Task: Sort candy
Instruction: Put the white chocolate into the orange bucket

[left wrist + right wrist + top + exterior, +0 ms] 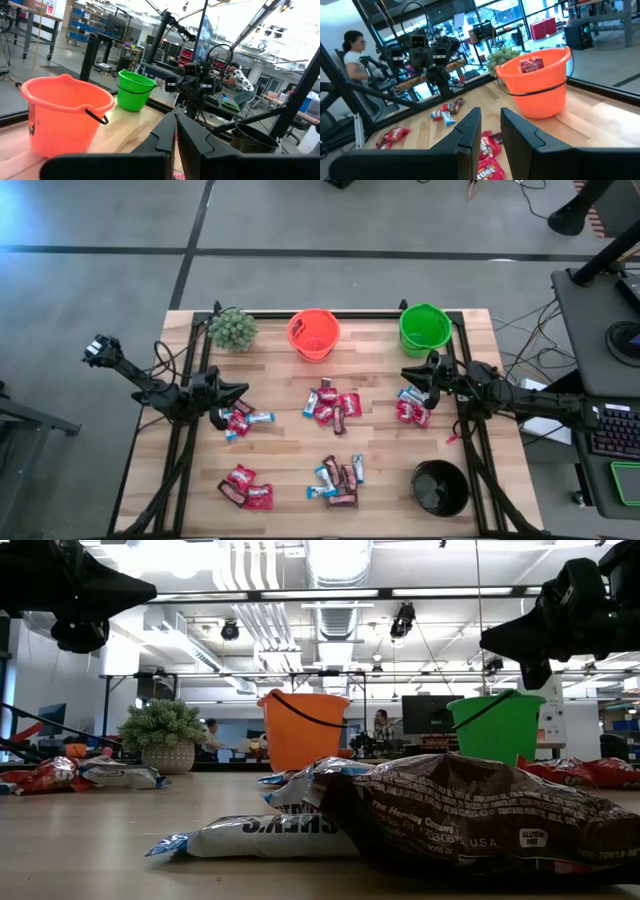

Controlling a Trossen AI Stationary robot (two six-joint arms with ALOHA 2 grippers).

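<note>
The candy lies in several small heaps on the wooden table (280,450): red packets, blue-and-white bars and dark brown bars (332,405), (338,480), (245,488). My left gripper (243,391) hangs shut over the left heap (242,420), fingers roughly level and nothing between them (175,131). My right gripper (406,373) stands above the right heap (412,406). It is open by a narrow gap (490,125), and only the table, red packets (487,150) and part of a dark brown bar show through that gap. Both grippers are clear of the table in the low view (150,585), (487,638).
Along the far edge stand a small green plant (232,328), an orange bucket (313,333) with a red packet (531,65) inside, and a green bucket (425,328). A black bucket (440,487) sits near right. People are in the room beyond.
</note>
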